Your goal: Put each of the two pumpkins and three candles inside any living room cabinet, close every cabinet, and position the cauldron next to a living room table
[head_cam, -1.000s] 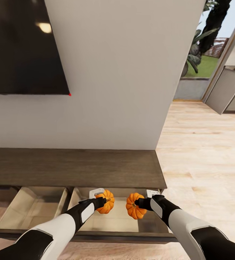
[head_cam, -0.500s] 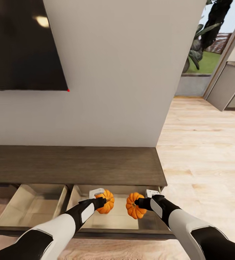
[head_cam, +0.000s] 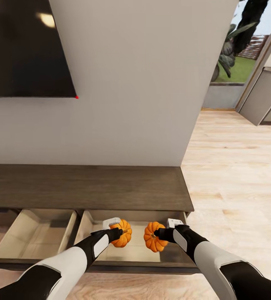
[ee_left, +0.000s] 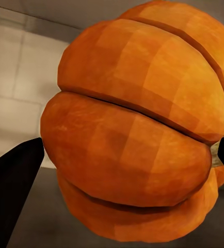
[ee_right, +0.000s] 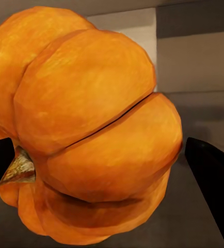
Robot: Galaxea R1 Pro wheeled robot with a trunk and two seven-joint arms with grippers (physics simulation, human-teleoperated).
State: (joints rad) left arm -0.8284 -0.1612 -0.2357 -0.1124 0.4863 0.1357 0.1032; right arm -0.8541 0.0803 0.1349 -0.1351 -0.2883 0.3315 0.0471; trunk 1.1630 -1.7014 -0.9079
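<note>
Below the wall-mounted TV, the cabinet [head_cam: 89,187] had 2 drawers open; your left gripper [head_cam: 118,232] and right gripper [head_cam: 158,234] each clamped a pumpkin [head_cam: 123,233] [head_cam: 153,243] above one — you needed to lower both before releasing.

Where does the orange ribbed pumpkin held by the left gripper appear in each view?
Head view: orange ribbed pumpkin low, left of centre, at the left gripper, over the open pale-lined drawer.
Left wrist view: same pumpkin close up between the dark fingers.
Right wrist view: that one holds the other pumpkin.
Shared landmark: the drawer's pale lining.
</note>
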